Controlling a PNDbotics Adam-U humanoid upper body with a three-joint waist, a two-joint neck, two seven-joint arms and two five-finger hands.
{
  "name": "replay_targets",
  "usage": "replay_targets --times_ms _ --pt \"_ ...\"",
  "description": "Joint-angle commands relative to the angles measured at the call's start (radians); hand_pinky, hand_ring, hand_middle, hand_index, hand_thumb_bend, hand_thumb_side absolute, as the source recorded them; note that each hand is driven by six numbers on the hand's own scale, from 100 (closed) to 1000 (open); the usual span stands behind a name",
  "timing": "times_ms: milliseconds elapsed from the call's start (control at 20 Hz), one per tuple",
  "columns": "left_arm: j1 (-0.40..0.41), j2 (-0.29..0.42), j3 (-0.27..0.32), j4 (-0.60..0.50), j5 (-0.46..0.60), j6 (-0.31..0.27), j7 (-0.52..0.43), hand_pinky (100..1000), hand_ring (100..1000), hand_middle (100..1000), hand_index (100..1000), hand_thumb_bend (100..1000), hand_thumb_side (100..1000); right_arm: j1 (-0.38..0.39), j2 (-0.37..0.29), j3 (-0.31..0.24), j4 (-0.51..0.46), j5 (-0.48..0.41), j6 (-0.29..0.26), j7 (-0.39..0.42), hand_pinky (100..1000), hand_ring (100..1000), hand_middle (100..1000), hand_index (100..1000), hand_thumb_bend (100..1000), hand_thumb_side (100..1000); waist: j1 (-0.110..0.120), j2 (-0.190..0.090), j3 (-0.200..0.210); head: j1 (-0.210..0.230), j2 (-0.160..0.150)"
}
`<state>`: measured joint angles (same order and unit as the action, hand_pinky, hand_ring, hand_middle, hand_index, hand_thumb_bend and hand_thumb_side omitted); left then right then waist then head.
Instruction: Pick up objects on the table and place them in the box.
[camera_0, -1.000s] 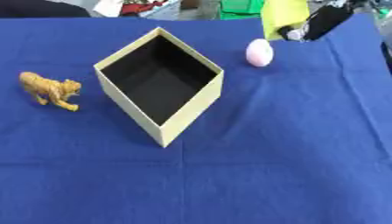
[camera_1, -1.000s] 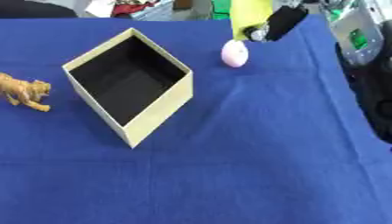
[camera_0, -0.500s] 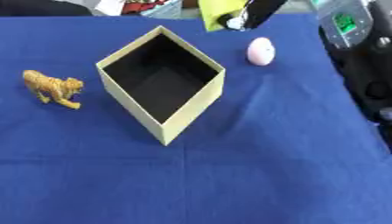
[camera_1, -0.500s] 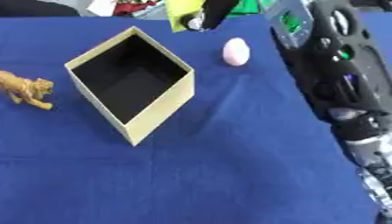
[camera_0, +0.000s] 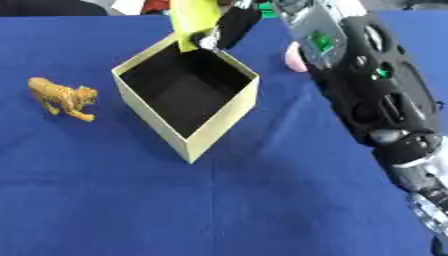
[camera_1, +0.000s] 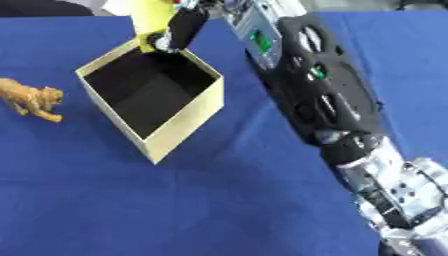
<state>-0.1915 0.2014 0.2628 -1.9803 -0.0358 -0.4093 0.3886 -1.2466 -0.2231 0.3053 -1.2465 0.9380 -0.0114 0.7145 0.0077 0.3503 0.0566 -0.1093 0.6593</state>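
Note:
An open cream box with a black inside stands left of centre on the blue table. My right hand hangs over the box's far corner, shut on a flat yellow object. A pink egg-shaped object lies right of the box, half hidden behind my right arm. A small orange tiger figure stands on the cloth to the box's left. My left hand shows in neither view.
My right arm runs from the lower right corner up to the top centre, covering much of the table's right side. The blue cloth stretches in front of the box. Clutter lies beyond the table's far edge.
My right hand has carried the yellow object leftward, from beside the pink egg to above the box's far corner. The arm now reaches far across the view.

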Motion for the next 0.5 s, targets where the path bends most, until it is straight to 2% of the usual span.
replay_targets --times_ms 50,500 --pt "-0.007 0.008 -0.001 -0.020 0.005 -0.001 -0.005 731 715 673 759 264 929 -0.022 0.017 0.005 0.022 0.006 0.003 -0.005 871 903 653 782 100 351 0.004 -0.019 0.003 0.000 0.008" --pt "-0.009 0.007 0.000 -0.020 0.006 0.000 -0.007 731 713 672 758 262 928 -0.011 0.039 0.020 0.090 -0.002 0.011 -0.015 880 916 673 813 100 399 0.004 -0.015 0.005 -0.002 -0.004"
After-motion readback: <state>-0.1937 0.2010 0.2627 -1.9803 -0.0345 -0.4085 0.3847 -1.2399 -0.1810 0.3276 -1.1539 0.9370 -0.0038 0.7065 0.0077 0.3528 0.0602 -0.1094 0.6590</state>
